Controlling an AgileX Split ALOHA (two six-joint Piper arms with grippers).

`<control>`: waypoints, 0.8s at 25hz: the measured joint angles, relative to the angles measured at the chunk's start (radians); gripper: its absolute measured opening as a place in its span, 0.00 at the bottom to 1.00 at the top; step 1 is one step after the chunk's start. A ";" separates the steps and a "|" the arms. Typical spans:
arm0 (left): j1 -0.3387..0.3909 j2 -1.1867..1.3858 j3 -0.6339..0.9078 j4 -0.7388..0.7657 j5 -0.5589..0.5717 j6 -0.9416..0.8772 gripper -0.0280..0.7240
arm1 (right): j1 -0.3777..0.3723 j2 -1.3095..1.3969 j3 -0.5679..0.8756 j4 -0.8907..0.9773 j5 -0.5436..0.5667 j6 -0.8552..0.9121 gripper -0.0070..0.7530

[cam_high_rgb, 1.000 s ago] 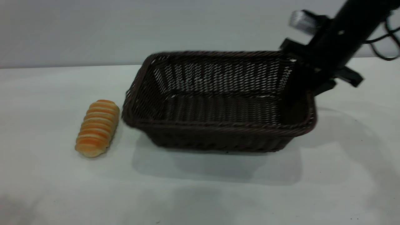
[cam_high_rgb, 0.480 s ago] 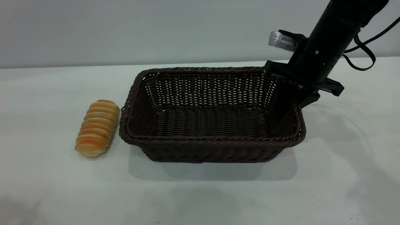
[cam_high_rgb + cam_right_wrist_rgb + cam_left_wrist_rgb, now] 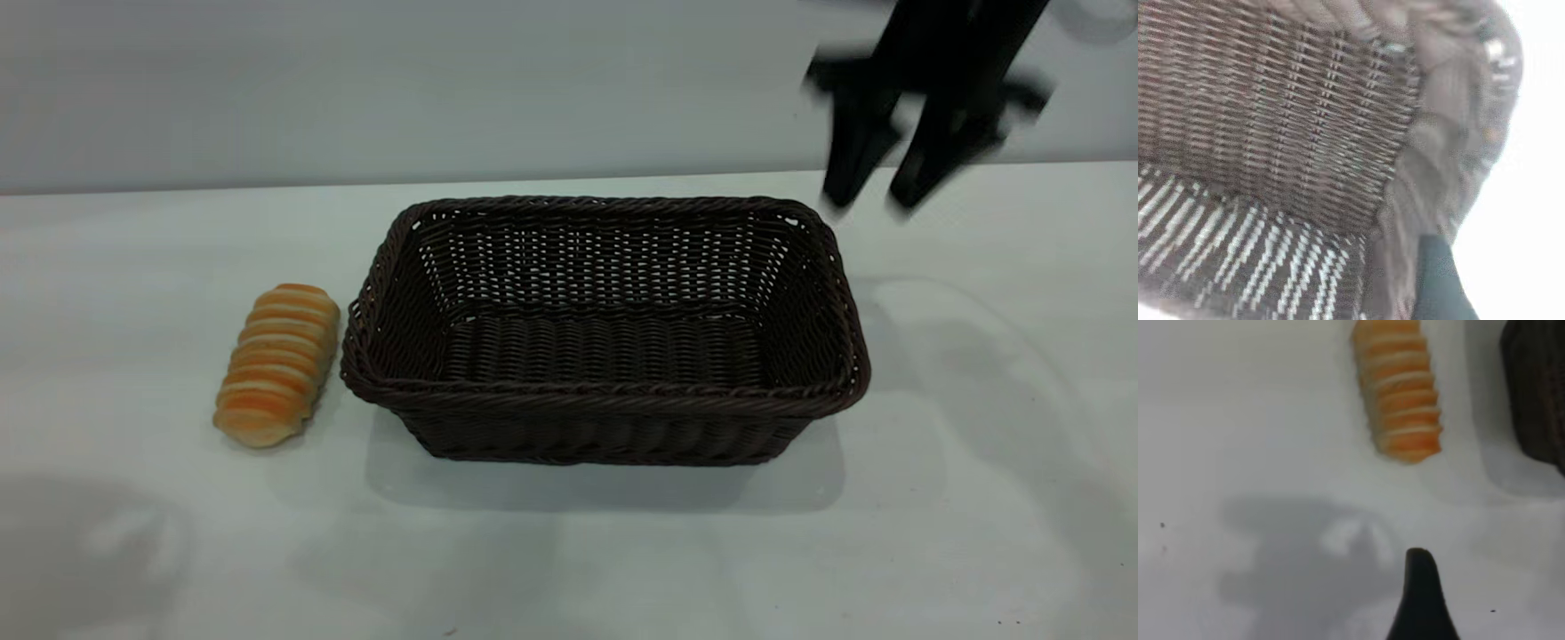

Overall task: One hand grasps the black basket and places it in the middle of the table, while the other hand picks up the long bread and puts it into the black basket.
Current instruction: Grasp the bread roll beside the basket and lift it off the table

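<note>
Black basket (image 3: pixel 605 333) flat near the middle of the white table (image 3: pixel 978 498), long axis running left to right in the exterior view, open side up, nothing inside. Long bread (image 3: pixel 277 363) just left of the basket's left rim, long axis near to far, far end leaning slightly toward the basket. Right gripper (image 3: pixel 876 191) in the air above the far right corner, fingers spread, holding nothing. Left gripper: one fingertip (image 3: pixel 1421 587) well above the table near the bread, spread or pressed together impossible to tell
</note>
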 joint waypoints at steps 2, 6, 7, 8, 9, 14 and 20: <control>0.000 0.092 -0.019 0.000 -0.020 0.000 0.79 | 0.000 -0.110 0.000 -0.016 0.044 -0.005 0.64; -0.003 0.249 -0.095 0.000 -0.033 -0.001 0.79 | 0.018 -0.341 0.045 -0.019 0.099 -0.039 0.60; -0.007 0.284 -0.118 0.000 -0.036 -0.001 0.79 | 0.029 -0.393 0.066 -0.019 0.111 -0.045 0.58; -0.015 0.332 -0.139 0.001 -0.043 0.000 0.79 | 0.048 -0.455 0.102 -0.019 0.119 -0.051 0.57; -0.020 0.365 -0.156 0.001 -0.045 0.000 0.79 | 0.064 -0.505 0.132 -0.019 0.121 -0.053 0.57; -0.037 0.554 -0.262 0.002 -0.080 0.000 0.79 | 0.153 -0.748 0.351 -0.013 0.124 -0.041 0.57; -0.105 0.763 -0.410 0.001 -0.150 0.000 0.79 | 0.198 -0.963 0.617 0.031 0.102 0.027 0.57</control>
